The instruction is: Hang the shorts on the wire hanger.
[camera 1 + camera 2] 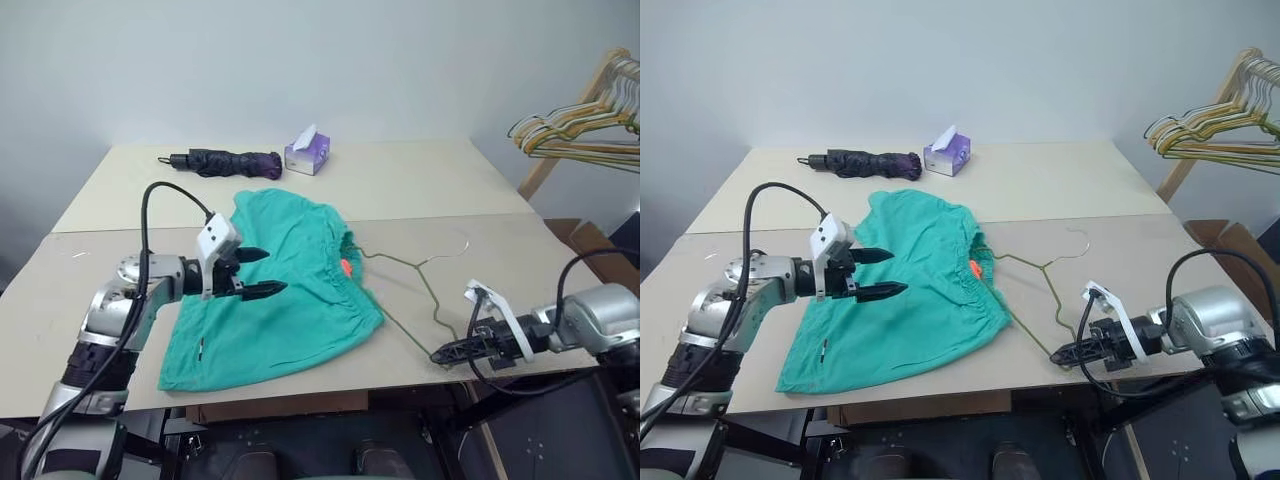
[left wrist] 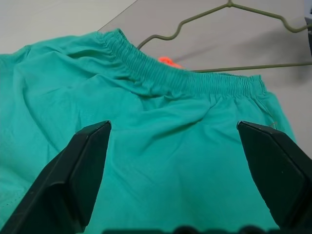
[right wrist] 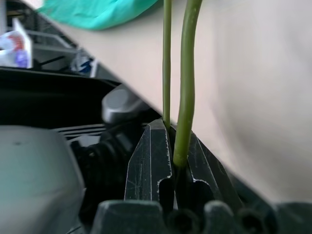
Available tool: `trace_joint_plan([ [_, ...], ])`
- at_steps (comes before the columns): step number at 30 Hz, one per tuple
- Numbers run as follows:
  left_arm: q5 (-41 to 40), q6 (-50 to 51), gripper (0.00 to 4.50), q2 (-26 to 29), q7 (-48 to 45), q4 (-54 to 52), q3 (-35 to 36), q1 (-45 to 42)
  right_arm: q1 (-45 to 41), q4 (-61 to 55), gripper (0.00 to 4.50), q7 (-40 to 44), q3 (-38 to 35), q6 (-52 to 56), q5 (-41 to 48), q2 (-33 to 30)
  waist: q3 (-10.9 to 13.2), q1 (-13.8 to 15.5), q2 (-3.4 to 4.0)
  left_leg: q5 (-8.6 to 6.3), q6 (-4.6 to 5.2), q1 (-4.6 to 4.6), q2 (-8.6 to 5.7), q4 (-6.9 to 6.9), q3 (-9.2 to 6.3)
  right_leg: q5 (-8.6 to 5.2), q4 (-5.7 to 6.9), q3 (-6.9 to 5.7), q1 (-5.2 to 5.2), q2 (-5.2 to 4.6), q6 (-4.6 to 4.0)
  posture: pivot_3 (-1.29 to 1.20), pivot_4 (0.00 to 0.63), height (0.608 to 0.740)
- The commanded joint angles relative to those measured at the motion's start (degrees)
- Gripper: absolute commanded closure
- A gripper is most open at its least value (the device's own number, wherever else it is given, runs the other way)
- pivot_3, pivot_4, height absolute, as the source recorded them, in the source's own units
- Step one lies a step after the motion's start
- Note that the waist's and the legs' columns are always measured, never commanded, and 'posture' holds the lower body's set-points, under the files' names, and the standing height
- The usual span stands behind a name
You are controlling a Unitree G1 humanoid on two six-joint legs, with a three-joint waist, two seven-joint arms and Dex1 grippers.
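One pair of teal-green soft fabric shorts (image 1: 275,290) with a gathered elastic waistband lies spread flat on the beige surface (image 1: 430,180), legs toward the robot's left and waistband toward its right. One small orange tag (image 1: 345,267) shows at the waistband edge.

One thin greyish-gold wire hanger (image 1: 420,285) lies just beside the shorts on their waistband side, its triangle flat on the surface with one end tucked at or under the waistband and its hook (image 1: 455,243) pointing away toward the far right.

The left gripper (image 1: 260,272) hovers over the middle of the shorts with its two black fingers (image 2: 73,180) spread wide apart and nothing between them; in the left wrist view the teal cloth lies beyond both fingers.

The right gripper (image 1: 440,355) sits at the near edge of the surface at the hanger's near corner. In the right wrist view its two fingers (image 3: 151,161) are pinched together on the wire, which runs up from between them as two thin strands.

At the far side of the surface lie one folded dark purple umbrella (image 1: 225,162) and, just beside it, one small purple tissue box (image 1: 307,153) with a white tissue sticking up. Off the surface at the far right, one bunch of yellow, green and white hangers (image 1: 580,130) hangs on one wooden frame (image 1: 570,125)
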Motion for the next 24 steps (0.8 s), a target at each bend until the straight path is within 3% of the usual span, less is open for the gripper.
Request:
trace_joint_plan([
  [1,0.4,-1.0,0.03,-0.2,0.5,-1.8,0.3,-0.5,-4.0,4.3,4.50,3.7,1.4,-2.9,-2.8,-0.1,0.0,0.1,0.00,0.00,0.00,-0.03,0.00,0.00,0.00,0.00,-0.01,0.00,-0.02,0.00,0.00,0.05,0.000,0.740],
  [8,1.1,-1.5,0.03,-1.2,1.6,-2.3,-0.1,0.3,-11.1,11.2,4.50,14.0,11.0,-6.8,-9.4,1.0,0.0,0.1,0.01,0.00,0.00,-0.02,0.00,0.02,0.01,0.00,0.01,0.00,-0.02,0.00,0.00,0.07,0.000,0.740],
  [14,2.0,-1.7,0.03,-2.1,3.0,-3.5,0.2,1.7,-20.9,27.0,4.50,18.2,16.9,-13.1,-16.3,8.9,0.0,0.0,0.02,0.00,0.00,0.02,0.00,0.04,0.02,0.02,0.04,0.02,-0.01,0.01,-0.02,0.11,0.000,0.740],
  [19,1.6,-1.0,0.03,-2.1,4.7,-5.5,1.3,3.3,-27.6,40.9,4.50,18.2,17.2,-18.4,-19.8,14.8,0.0,1.1,0.02,0.00,0.00,-0.05,-0.01,0.05,0.00,0.02,0.08,0.00,-0.05,0.00,-0.02,0.14,0.000,0.740],
  [24,1.0,-0.2,0.03,-1.7,5.7,-7.6,2.2,5.4,-31.6,53.0,4.50,15.2,11.7,-21.9,-24.2,19.5,0.0,2.2,0.03,0.00,0.00,-0.05,-0.01,0.05,0.00,0.02,0.10,-0.01,-0.06,0.00,-0.02,0.15,0.000,0.740],
])
